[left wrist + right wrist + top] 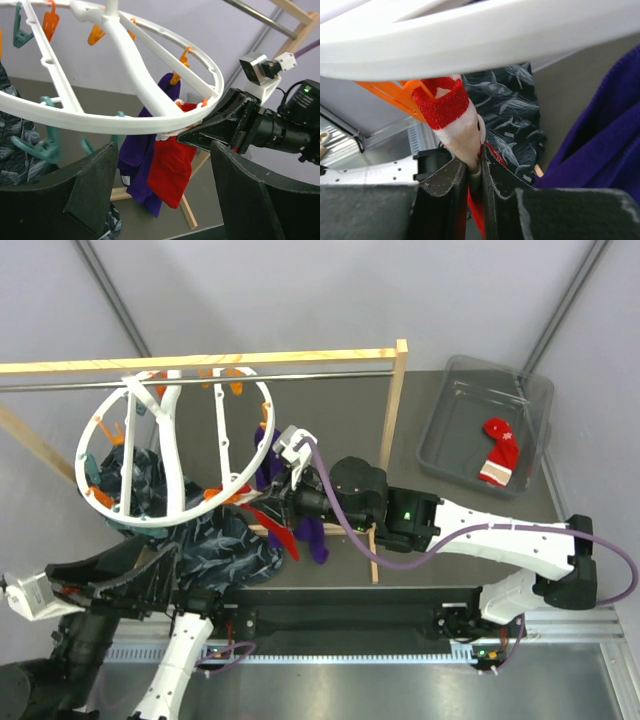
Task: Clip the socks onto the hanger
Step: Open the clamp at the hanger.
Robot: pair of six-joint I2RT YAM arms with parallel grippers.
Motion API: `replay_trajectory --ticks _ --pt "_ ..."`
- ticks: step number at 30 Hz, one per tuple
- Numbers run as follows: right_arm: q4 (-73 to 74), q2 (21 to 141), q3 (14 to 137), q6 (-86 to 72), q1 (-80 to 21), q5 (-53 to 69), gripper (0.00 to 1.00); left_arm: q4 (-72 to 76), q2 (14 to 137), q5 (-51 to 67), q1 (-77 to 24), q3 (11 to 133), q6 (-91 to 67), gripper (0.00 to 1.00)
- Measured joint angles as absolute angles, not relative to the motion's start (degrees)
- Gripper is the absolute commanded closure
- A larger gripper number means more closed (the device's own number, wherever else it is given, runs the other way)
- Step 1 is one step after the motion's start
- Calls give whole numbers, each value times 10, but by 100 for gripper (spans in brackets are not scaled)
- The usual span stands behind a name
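The white round hanger (180, 450) hangs from the rail, its ring filling the left wrist view (125, 120) and the top of the right wrist view (485, 35). A purple sock (310, 535) hangs from an orange clip (175, 77). My right gripper (474, 167) is shut on a red sock (452, 117) with a white cuff, holding its top up against an orange clip (395, 92) under the ring's near rim. The red sock hangs beside the purple one (170, 170). My left gripper (165, 200) is open and empty, low and left of the ring (110, 580). Another red sock (500, 452) lies in the bin.
A grey plastic bin (485, 425) stands at the back right. A wooden-framed rack with a metal rail (200, 375) and upright post (392, 410) carries the hanger. Dark blue-green patterned fabric (200, 530) hangs under the ring's left side. Teal clips (45, 145) hang there too.
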State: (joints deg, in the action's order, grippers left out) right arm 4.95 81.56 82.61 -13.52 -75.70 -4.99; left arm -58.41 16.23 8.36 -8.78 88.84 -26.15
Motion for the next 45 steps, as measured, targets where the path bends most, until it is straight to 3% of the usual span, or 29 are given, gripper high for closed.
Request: replay_trajectory --ticks 12,23,38,40,41,43,44,45 --pt "54 784 786 -120 -726 -42 86 -631 208 40 -88 875 -303 28" --pt "38 751 757 -120 -718 -14 87 -631 222 40 -88 852 -344 48" --pt "38 751 757 -125 -717 7 87 -639 233 13 -88 839 -348 63" --pt "38 751 757 -126 -717 9 87 -640 233 10 -88 839 -347 70" --pt "38 751 757 -126 -717 10 87 -640 233 8 -88 839 -347 81" --pt "38 752 757 -127 -717 11 86 -641 234 5 -88 839 -345 89" --pt "38 752 757 -127 -717 11 83 -641 235 4 -88 839 -344 100" --pt "38 752 757 -127 -717 11 82 -642 236 3 -88 839 -345 100"
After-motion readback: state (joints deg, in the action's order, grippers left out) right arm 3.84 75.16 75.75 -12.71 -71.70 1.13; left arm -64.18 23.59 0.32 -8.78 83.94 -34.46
